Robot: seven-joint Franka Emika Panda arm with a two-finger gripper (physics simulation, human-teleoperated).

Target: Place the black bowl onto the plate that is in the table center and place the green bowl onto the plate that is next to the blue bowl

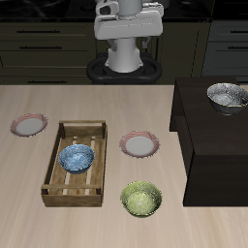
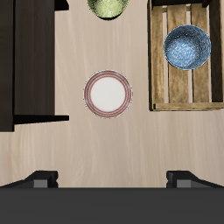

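The claw (image 2: 112, 178) is hanging high above the table (image 1: 194, 228), gripping nothing, and its two fingertips (image 2: 41, 179) are sitting wide apart in the wrist view with bare tabletop showing between them. Straight ahead of the claw, just beyond the gap between the fingertips, the centre plate (image 2: 108, 94) is lying flat and bare, white with a pinkish rim; the exterior view is showing it (image 1: 139, 144) between the wooden crate (image 1: 60, 184) and the dark cabinet (image 1: 208, 145). Farther out from the claw than this plate, the green bowl (image 2: 108, 6) is standing upright on the table, cut off by the edge of the wrist view; from outside it (image 1: 141, 200) is sitting near the table's front edge, close to the crate's corner but apart from it. The blue bowl (image 2: 187, 45) is resting inside the crate (image 2: 157, 61), off to one side of the claw, upright and on the slats (image 1: 77, 158). A second plate (image 1: 29, 124) is lying on the far side of the crate from the claw, near the blue bowl, outside the crate and bare; the wrist view is not catching it. The black bowl (image 1: 227, 95) is standing upright on top of the cabinet, well apart from the claw and from both plates, its pale speckled inside facing up. The cabinet's dark edge (image 2: 22, 61) is running along the other side of the claw
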